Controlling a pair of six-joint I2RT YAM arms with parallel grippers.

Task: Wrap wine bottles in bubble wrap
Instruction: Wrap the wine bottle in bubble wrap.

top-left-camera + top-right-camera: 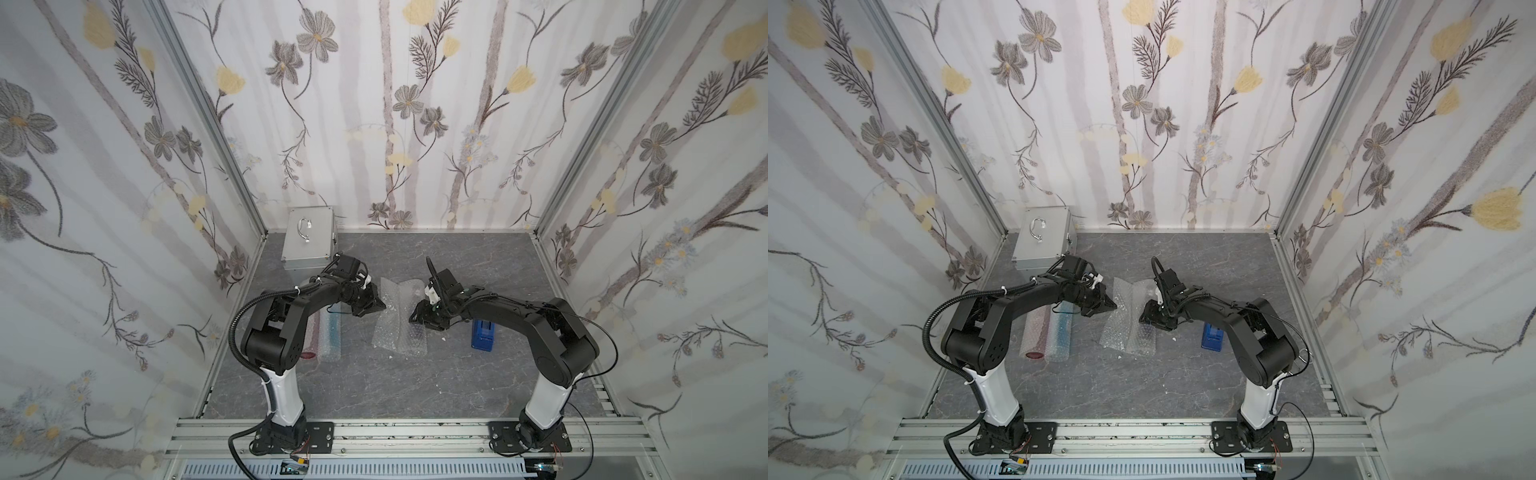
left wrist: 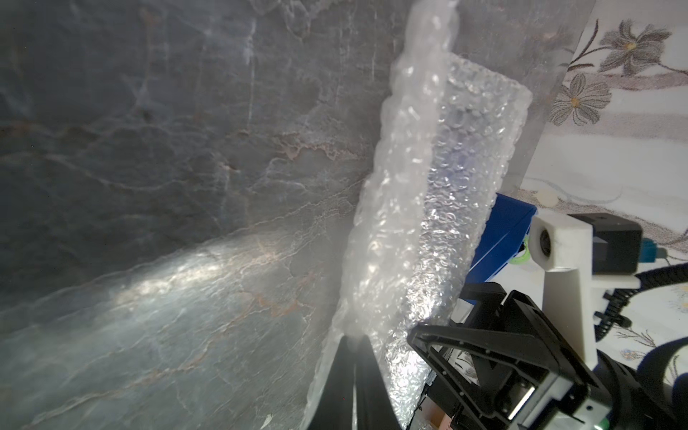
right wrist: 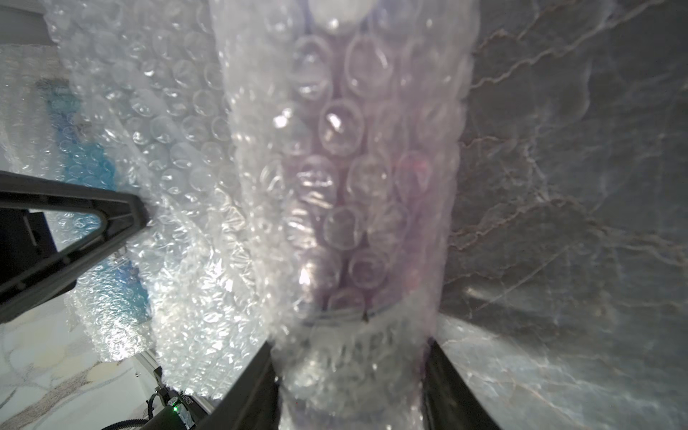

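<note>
Right wrist view: the right gripper (image 3: 350, 376) has a finger on each side of the purple bottle (image 3: 372, 231), already rolled in the bubble wrap (image 3: 178, 149), and grips it. The left gripper (image 2: 353, 346) is closed on the loose edge of this sheet. In both top views they meet at the middle of the table (image 1: 415, 386), and bare surface reaches to the front rail. The blue tape dispenser (image 1: 482, 332) stands just beside the right arm. The wrapped blue bottle (image 1: 332, 332) and red bottle (image 1: 308, 355) lie under the left arm, and the silver case (image 1: 307, 241) sits in the far left corner

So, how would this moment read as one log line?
left gripper: shut on wrap | right gripper: shut on part-wrapped purple bottle | red bottle, blue bottle: wrapped, aside
</note>
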